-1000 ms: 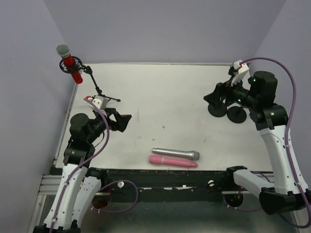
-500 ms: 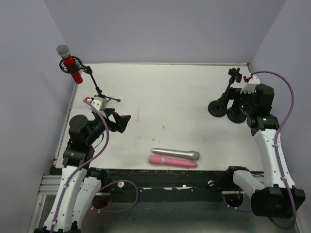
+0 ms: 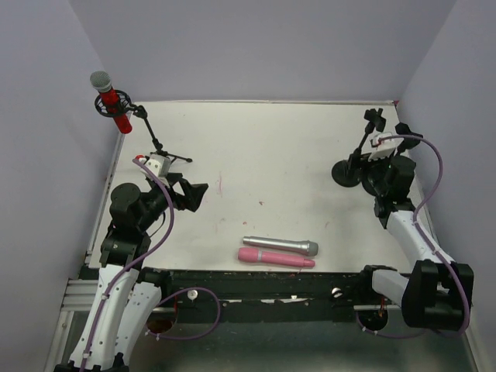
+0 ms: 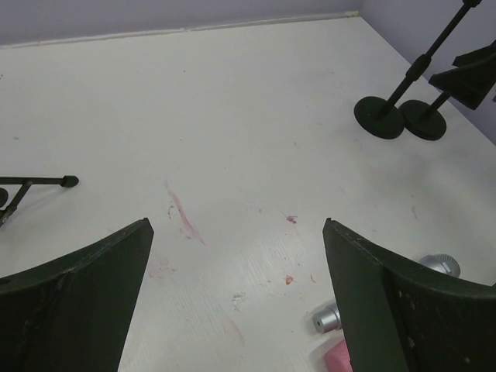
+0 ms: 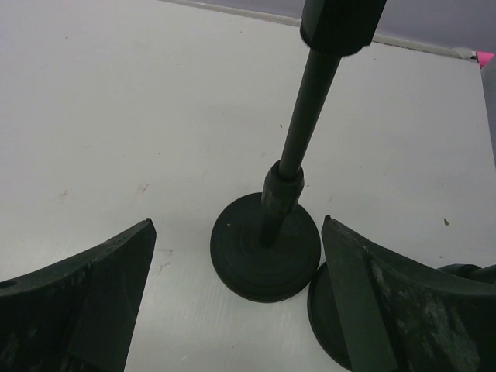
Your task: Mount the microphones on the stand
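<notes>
Overhead camera spans the table [image 3: 271, 147]; both low wrist cameras share round-based stands [image 4: 380, 118]

Three microphones (two lying flat, one clipped up): red mic [image 3: 113, 105], silver mic [image 3: 280, 246], pink mic [image 3: 275, 258]. Three stands: tripod stand [image 3: 159, 146], disc stand [image 4: 379, 118], second disc stand [image 4: 423, 120]. Two grippers: left gripper [image 4: 236, 232], right gripper [image 5: 236, 229].

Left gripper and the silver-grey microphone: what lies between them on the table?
Only bare table, faintly stained. The top external view shows the open left gripper and the silver-grey microphone apart.
</notes>
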